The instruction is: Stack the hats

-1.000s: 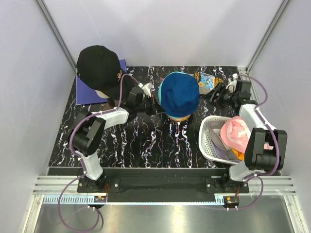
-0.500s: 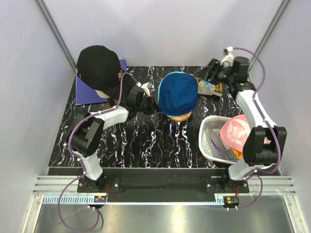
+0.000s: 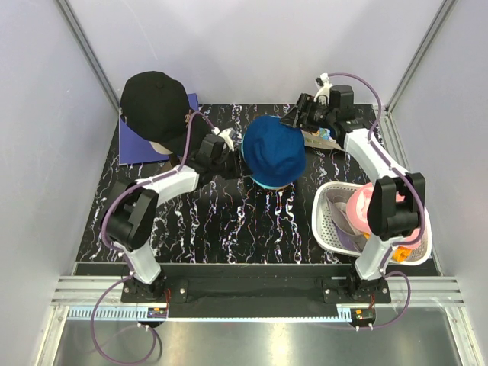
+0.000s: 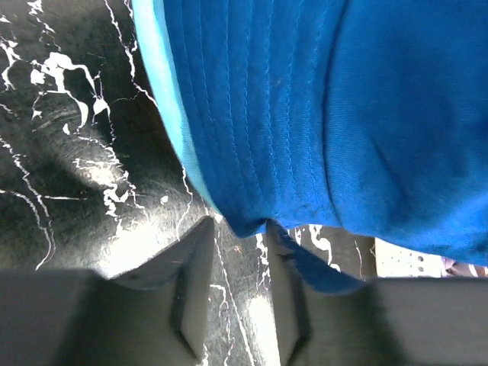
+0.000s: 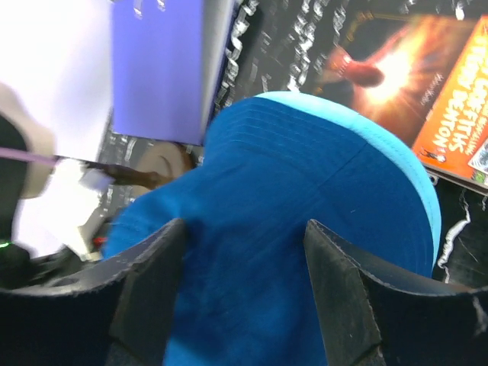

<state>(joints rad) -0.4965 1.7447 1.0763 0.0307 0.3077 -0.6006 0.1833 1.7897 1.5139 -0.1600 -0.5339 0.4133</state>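
A blue bucket hat (image 3: 276,152) with a teal brim lining sits mid-table; what it rests on is hidden. My left gripper (image 3: 235,156) is at its left brim. In the left wrist view the hat (image 4: 320,114) fills the top, and the left gripper (image 4: 240,225) stands open, with the brim edge between the fingertips. My right gripper (image 3: 293,120) hovers at the hat's far right side, and in its own view this gripper (image 5: 245,225) is open wide over the blue crown (image 5: 305,175). A black cap (image 3: 152,99) sits at the back left. A pink hat (image 3: 362,206) lies in the basket.
A white perforated basket (image 3: 320,217) with several hats stands at the right front. An orange printed book (image 3: 320,136) lies behind the blue hat, also in the right wrist view (image 5: 427,91). A purple sheet (image 3: 141,149) lies under the black cap. Walls close in on three sides.
The right arm swung left from the back right corner to the blue hat. The left gripper opened at the brim. The hat shifted slightly left.
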